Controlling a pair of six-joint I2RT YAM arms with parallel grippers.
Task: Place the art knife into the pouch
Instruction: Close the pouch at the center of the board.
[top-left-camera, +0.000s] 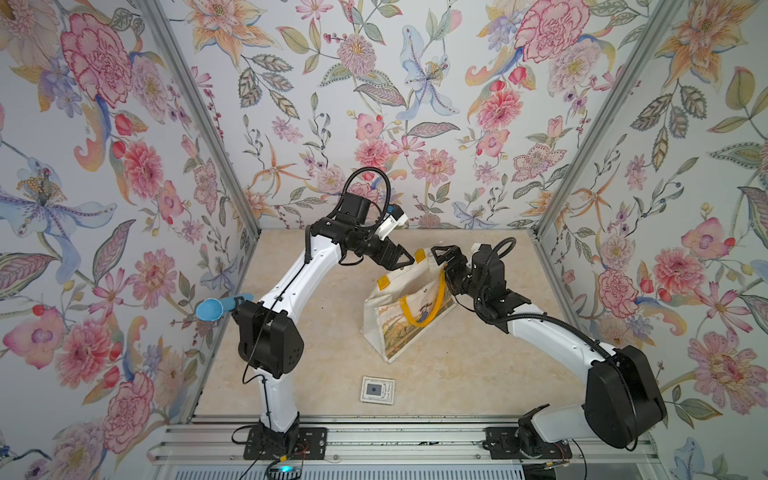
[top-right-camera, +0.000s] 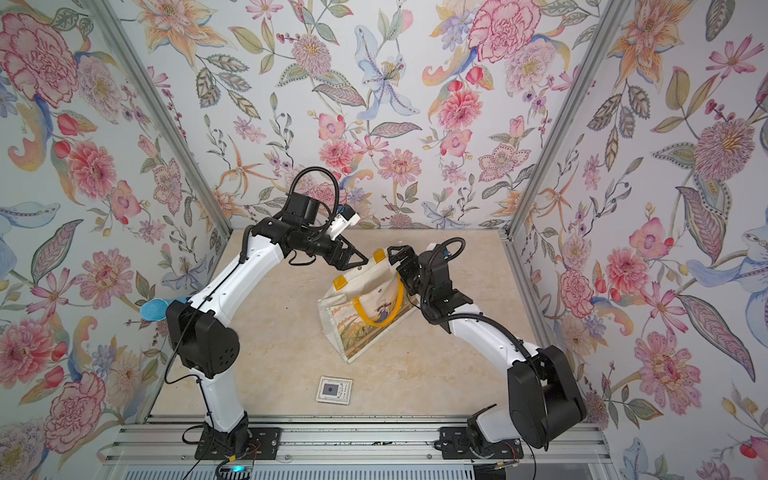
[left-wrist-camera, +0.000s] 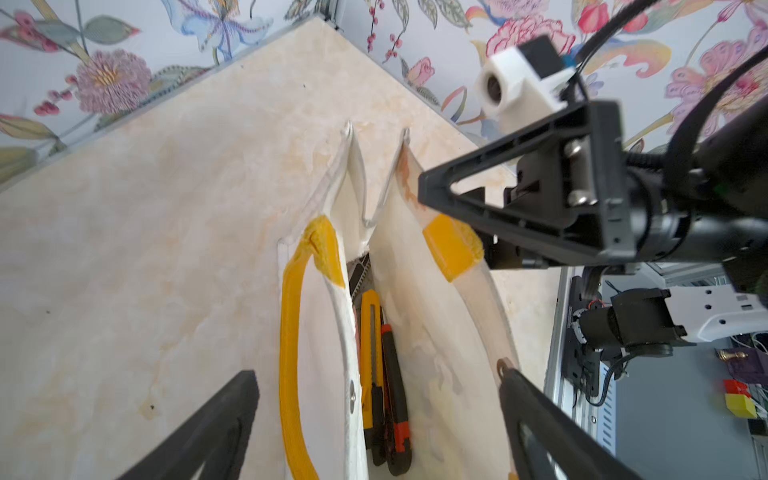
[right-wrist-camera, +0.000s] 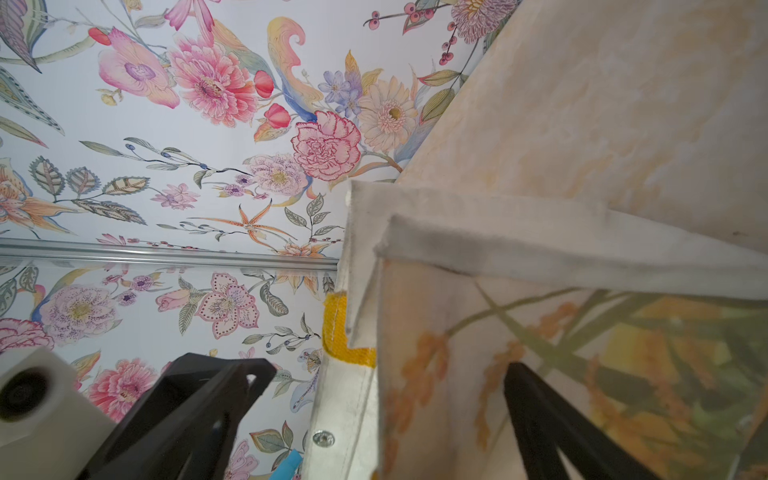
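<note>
Canvas pouch (top-left-camera: 409, 320) sits open on the surface (top-left-camera: 316, 332). Left gripper (left-wrist-camera: 376, 374) hangs over its mouth, fingers apart, empty. Right gripper (top-left-camera: 440, 259), fingers spread, straddles the rim. Yellow art knife (left-wrist-camera: 370, 345) lies inside, lengthwise beneath the left fingers.

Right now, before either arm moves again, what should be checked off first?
1. Knife in the bag: ok; a yellow knife lies inside, beside an orange-and-black knife.
2. Left claw empty: ok; open above the bag's mouth.
3. Right claw not gripping: ok; open, the bag's rim between its fingers.
4. Bag's mouth open: ok.
5. Right claw clear of the yellow handle: cannot tell.
</note>
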